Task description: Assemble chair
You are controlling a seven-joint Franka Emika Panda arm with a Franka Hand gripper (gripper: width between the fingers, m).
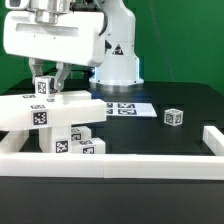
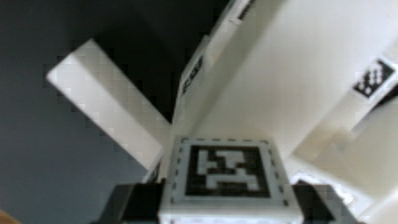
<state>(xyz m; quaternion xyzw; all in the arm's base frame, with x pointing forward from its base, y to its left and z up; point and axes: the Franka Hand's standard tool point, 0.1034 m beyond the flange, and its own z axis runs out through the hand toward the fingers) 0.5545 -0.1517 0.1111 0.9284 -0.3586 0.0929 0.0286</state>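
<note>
The loose chair parts [image 1: 60, 118] are matte white tagged bars and blocks, piled at the exterior view's left. My gripper [image 1: 50, 80] hangs over that pile. It is shut on a small white cube with square tags on its faces. In the wrist view that tagged cube sits squeezed between my two black fingers [image 2: 135, 202], with my gripper [image 2: 222, 203] closed on its sides. Long white bars [image 2: 285, 80] run away beneath it. A small tagged white cube [image 1: 173, 117] lies apart toward the exterior view's right.
The marker board [image 1: 125, 108] lies flat behind the pile, near the robot base [image 1: 118, 60]. A long white border rail [image 1: 120, 162] runs along the front, and another rail [image 1: 212, 140] stands at the exterior view's right. The table top is black.
</note>
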